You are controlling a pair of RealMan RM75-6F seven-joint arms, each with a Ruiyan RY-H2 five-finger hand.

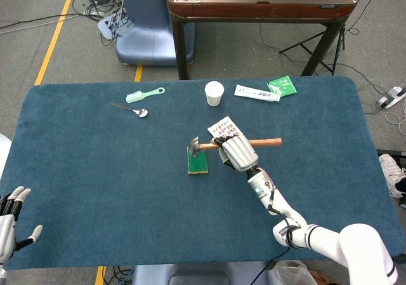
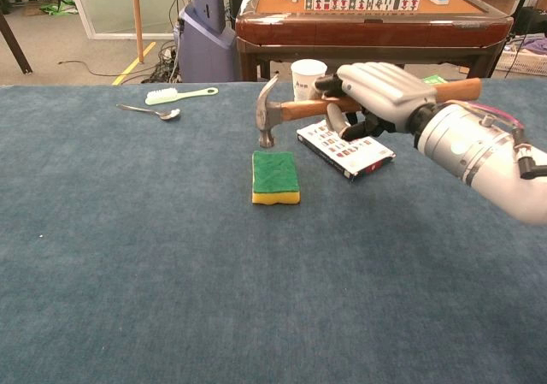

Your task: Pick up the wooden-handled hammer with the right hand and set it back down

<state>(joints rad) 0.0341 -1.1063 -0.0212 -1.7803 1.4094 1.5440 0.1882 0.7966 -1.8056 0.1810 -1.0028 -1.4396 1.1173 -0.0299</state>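
Above the counter's (image 1: pixel 76 190) middle, the right hand (image 2: pixel 380 93) has its fingers (image 2: pixel 346 126) wrapped around the wooden-handled hammer (image 2: pixel 286 110), held clear of the cloth with its head over the green sponge (image 2: pixel 275 177). Lowered straight down, the head would likely land on the sponge and tip. At the near left edge, the left hand (image 1: pixel 13 225) hangs open.

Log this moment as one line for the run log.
right hand: grips hammer mid-handle | hammer: lifted, head above sponge | left hand: open, table's near edge | set-down: not yet done
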